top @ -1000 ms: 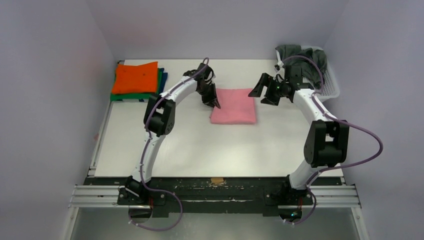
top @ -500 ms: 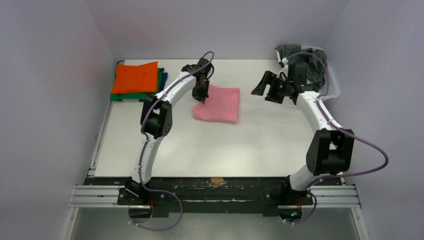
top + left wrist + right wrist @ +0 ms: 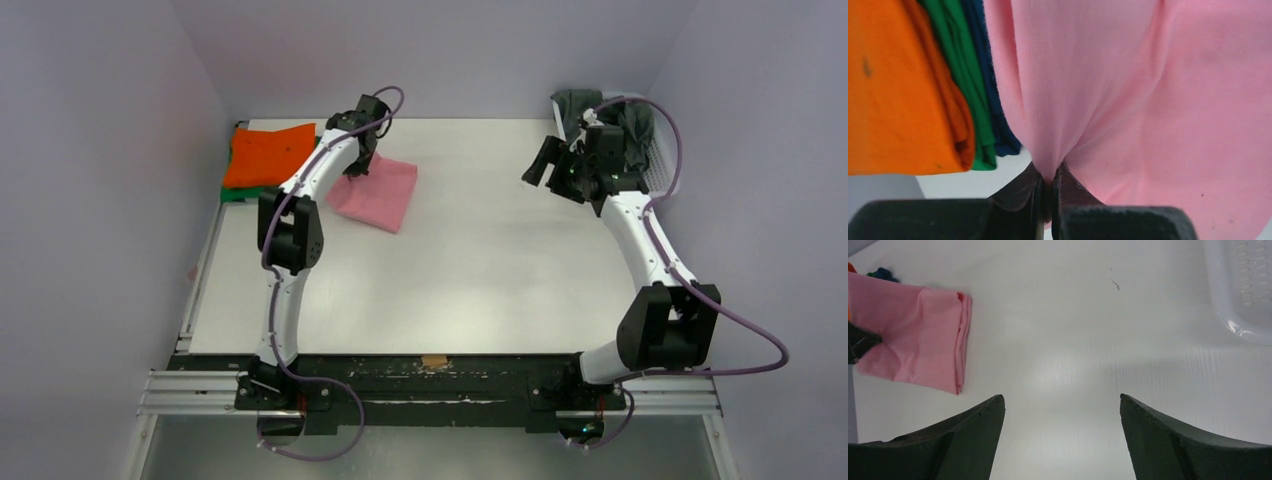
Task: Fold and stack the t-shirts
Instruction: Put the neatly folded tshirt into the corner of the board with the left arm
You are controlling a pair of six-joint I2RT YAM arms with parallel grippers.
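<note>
Left wrist view, left gripper (image 3: 1048,182) clamped on pink t-shirt (image 3: 1148,100), beside orange t-shirt (image 3: 898,85), right gripper (image 3: 1060,397) spread wide

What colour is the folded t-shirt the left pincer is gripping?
Salmon pink; the t-shirt shows best in the left wrist view, pinched by the left pincer.
</note>
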